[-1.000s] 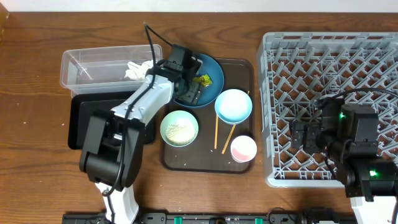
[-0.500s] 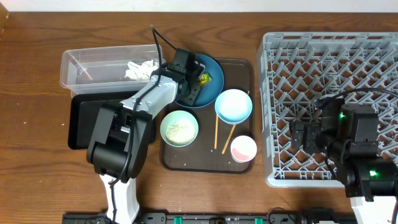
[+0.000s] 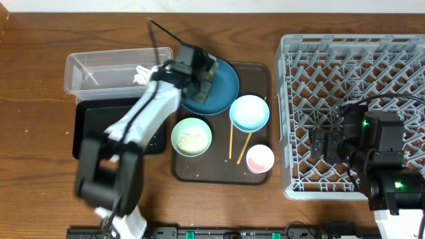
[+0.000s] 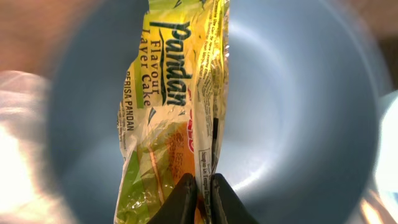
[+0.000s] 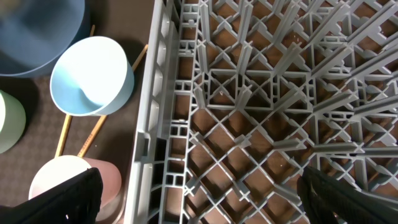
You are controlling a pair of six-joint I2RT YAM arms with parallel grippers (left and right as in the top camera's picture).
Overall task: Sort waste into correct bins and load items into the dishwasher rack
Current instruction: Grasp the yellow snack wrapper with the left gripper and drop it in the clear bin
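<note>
My left gripper (image 4: pixel 200 190) is shut on the lower edge of the yellow-green wrapper (image 4: pixel 168 106), which hangs above the dark-blue bowl (image 4: pixel 298 112). In the overhead view the left gripper (image 3: pixel 201 69) is over that bowl's (image 3: pixel 219 89) left rim, beside the clear tub (image 3: pixel 99 70) that holds the white tissue (image 3: pixel 142 73). My right gripper (image 5: pixel 205 208) stands open over the left edge of the grey rack (image 5: pixel 261 93), with nothing between its fingers. It shows in the overhead view as well, the right gripper (image 3: pixel 323 145) above the rack (image 3: pixel 372 60).
The black tray (image 3: pixel 89 129) lies in front of the tub. On the brown serving tray (image 3: pixel 257 72) stand a light-blue bowl (image 3: pixel 249 113), a pale-green bowl with rice (image 3: pixel 192 137) and a pink cup (image 3: pixel 259 159), with two chopsticks (image 3: pixel 231 143) between them.
My left gripper has shut on the wrapper and lifted it out of the dark-blue bowl, shifting slightly left toward the tub. The right arm has not moved.
</note>
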